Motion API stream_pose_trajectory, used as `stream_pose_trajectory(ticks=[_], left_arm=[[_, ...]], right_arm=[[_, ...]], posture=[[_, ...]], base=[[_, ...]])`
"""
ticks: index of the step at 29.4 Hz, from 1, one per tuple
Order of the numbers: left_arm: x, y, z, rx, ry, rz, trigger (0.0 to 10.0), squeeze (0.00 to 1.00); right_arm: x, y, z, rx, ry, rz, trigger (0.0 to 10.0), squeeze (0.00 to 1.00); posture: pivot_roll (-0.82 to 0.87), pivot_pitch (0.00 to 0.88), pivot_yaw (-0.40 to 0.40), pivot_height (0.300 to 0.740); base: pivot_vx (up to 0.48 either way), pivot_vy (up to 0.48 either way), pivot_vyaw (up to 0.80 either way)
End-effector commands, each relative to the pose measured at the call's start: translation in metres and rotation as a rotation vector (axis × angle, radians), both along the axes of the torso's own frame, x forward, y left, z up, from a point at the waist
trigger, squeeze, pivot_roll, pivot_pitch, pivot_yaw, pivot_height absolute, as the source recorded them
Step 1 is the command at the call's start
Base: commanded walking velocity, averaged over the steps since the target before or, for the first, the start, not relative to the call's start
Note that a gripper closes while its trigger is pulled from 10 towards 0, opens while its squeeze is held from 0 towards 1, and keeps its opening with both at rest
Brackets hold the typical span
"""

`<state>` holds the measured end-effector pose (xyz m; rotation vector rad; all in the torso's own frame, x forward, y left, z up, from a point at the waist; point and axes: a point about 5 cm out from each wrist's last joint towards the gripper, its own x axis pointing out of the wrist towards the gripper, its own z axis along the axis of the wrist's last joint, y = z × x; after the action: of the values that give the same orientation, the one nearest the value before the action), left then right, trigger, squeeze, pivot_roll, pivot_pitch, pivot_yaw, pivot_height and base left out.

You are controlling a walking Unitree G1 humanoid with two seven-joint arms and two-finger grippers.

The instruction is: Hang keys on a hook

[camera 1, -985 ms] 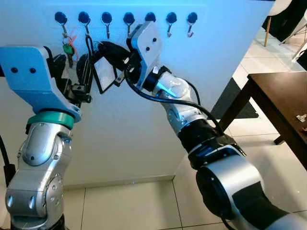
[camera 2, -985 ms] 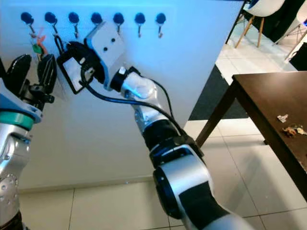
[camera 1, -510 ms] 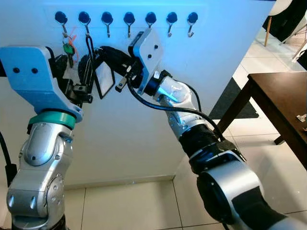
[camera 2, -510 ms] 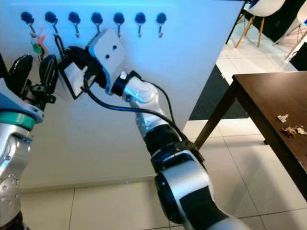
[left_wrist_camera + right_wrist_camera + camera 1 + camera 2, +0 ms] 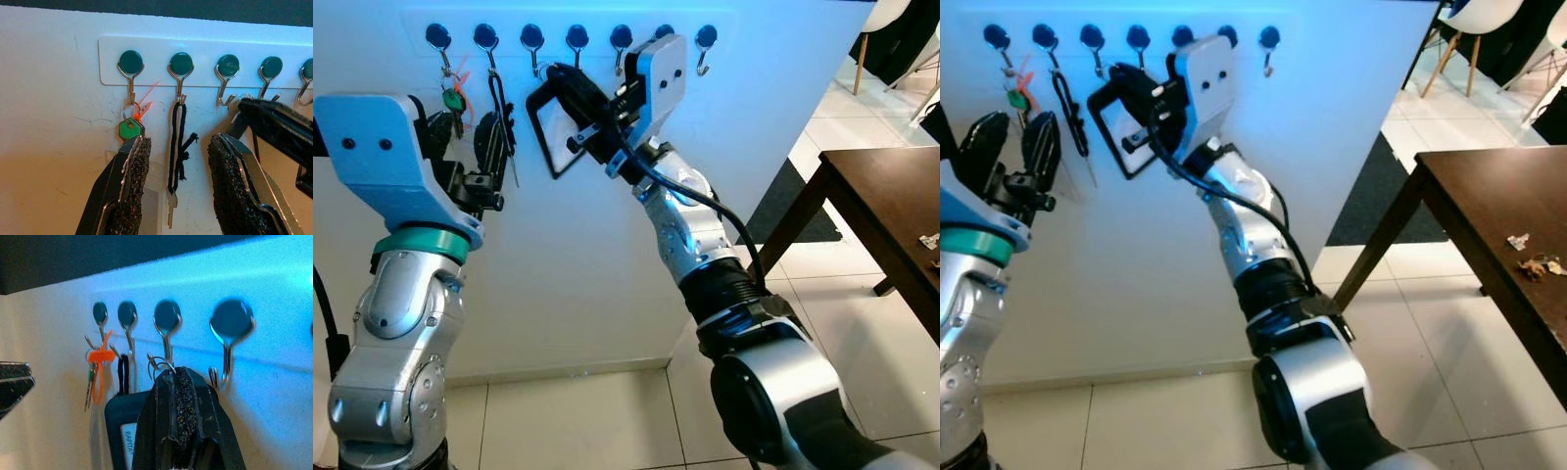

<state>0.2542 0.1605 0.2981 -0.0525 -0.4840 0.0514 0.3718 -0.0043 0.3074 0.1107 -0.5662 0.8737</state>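
Note:
A white rail of hooks [image 5: 573,37] runs along the wall. The first hook carries a green key [image 5: 130,130] with an orange tag. From the second hangs a black lanyard [image 5: 178,142] with a key. My right gripper [image 5: 178,377] is shut on a key ring [image 5: 159,363] with a black card tag [image 5: 553,127]. It holds the ring just under the third hook [image 5: 167,316], close to its tip. My left gripper [image 5: 178,181] stands open in front of the first two hooks, below the lanyard, with nothing between its fingers.
Several hooks to the right of the third [image 5: 705,41] are bare. A dark wooden table [image 5: 891,206] stands at the right over tiled floor, with a dark mat [image 5: 798,211] behind it and white chairs [image 5: 1474,20] beyond.
My right gripper has risen and shifted right with the ring and tag, from beside the lanyard up to the third hook. The left arm has stayed put.

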Motion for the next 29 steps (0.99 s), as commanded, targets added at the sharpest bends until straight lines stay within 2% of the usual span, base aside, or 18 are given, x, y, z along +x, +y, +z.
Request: stream_pose_trajectory(ticks=[1, 14, 17, 19, 22, 29], left_arm=[[0.000, -0.002, -0.001, -0.005, 0.011, -0.011, 10.0, 0.00], [0.000, -0.001, -0.001, -0.006, 0.012, -0.009, 10.0, 0.00], [0.000, -0.002, -0.002, -0.007, 0.015, -0.009, 10.0, 0.00], [0.000, -0.002, -0.002, -0.007, 0.015, -0.010, 10.0, 0.00], [0.000, -0.002, -0.002, -0.007, 0.014, -0.009, 10.0, 0.00], [-0.001, -0.002, -0.003, -0.008, 0.017, -0.006, 10.0, 0.00]], right_arm=[[-0.003, 0.006, -0.009, 0.014, 0.043, 0.032, 10.0, 0.00], [-0.009, 0.016, -0.016, -0.037, 0.088, 0.133, 10.0, 0.00], [-0.012, 0.030, -0.010, 0.075, 0.209, 0.227, 10.0, 0.00], [-0.015, 0.035, -0.008, 0.087, 0.223, 0.252, 10.0, 0.00], [-0.021, 0.044, -0.004, 0.086, 0.206, 0.297, 10.0, 0.00], [-0.034, 0.047, 0.011, 0.106, 0.131, 0.412, 10.0, 0.00]], posture=[[0.05, 0.086, 0.061, 0.740], [0.05, 0.087, 0.060, 0.740], [0.05, 0.091, 0.058, 0.740], [0.05, 0.091, 0.057, 0.740], [0.06, 0.090, 0.055, 0.740], [0.05, 0.092, 0.052, 0.740]], base=[[0.000, 0.000, 0.00], [0.000, 0.000, 0.00], [0.000, 0.000, 0.00], [0.000, 0.000, 0.00], [0.000, 0.000, 0.00], [0.000, 0.000, 0.00]])
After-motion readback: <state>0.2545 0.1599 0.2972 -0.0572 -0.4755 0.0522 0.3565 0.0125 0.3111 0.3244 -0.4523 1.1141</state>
